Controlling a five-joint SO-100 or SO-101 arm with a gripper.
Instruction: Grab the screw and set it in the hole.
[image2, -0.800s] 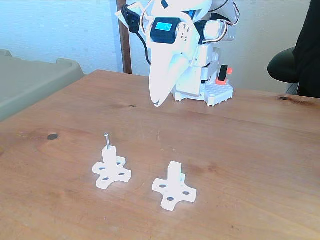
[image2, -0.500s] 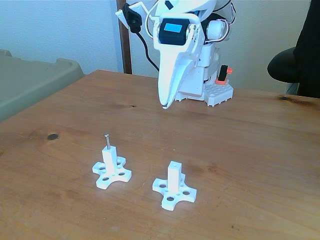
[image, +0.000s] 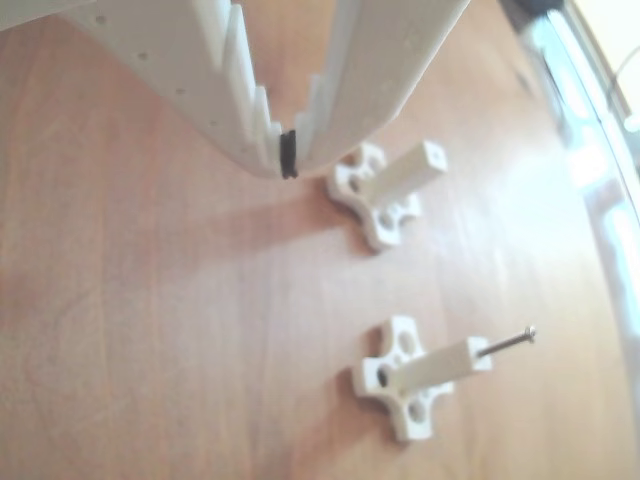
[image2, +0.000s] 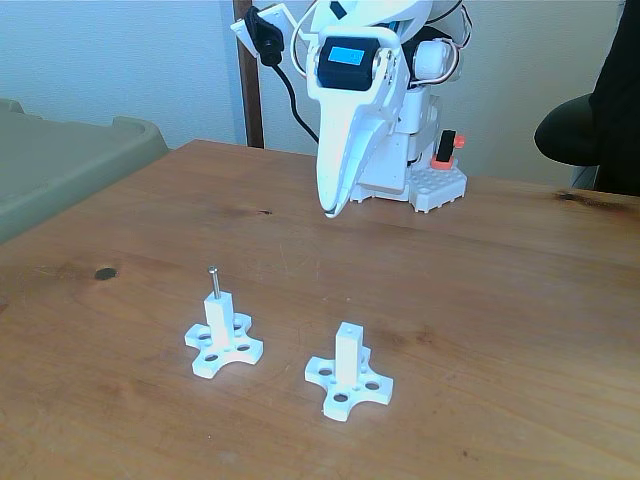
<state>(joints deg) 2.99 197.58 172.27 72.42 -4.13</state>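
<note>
The screw (image2: 213, 281) stands upright in the tip of the left post (image2: 221, 316) in the fixed view, apparently parked there so its shaft is free to pinch. The hole (image2: 346, 328) tops the empty right post (image2: 347, 355) beside it. The end effector (image2: 329, 209) hangs clenched and empty above the bare desk (image2: 500, 300) behind both posts, nothing in between.
</note>
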